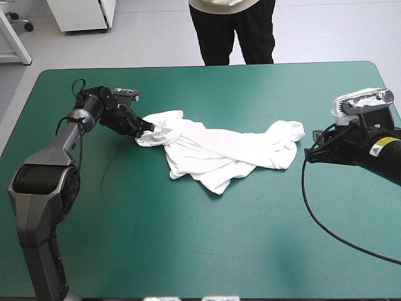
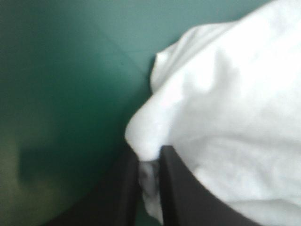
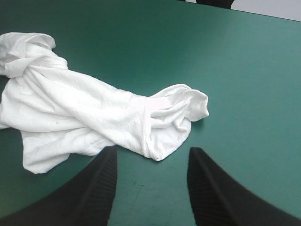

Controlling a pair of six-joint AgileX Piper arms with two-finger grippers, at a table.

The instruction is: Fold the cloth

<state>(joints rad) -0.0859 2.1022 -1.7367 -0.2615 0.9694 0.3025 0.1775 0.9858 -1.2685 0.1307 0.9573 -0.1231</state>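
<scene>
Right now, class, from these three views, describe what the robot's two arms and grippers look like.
The left arm has grey shells between black rounded joints. The right arm is black with a yellow label. The left gripper and right gripper each have two broad black fin-shaped fingers.

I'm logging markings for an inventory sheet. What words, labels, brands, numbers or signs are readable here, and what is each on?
No text can be read in any view.
The yellow sticker on the right arm: dark marks, too small to read.
The T-shirt: plain white, no print showing.
The teal-green cover: no markings.
</scene>
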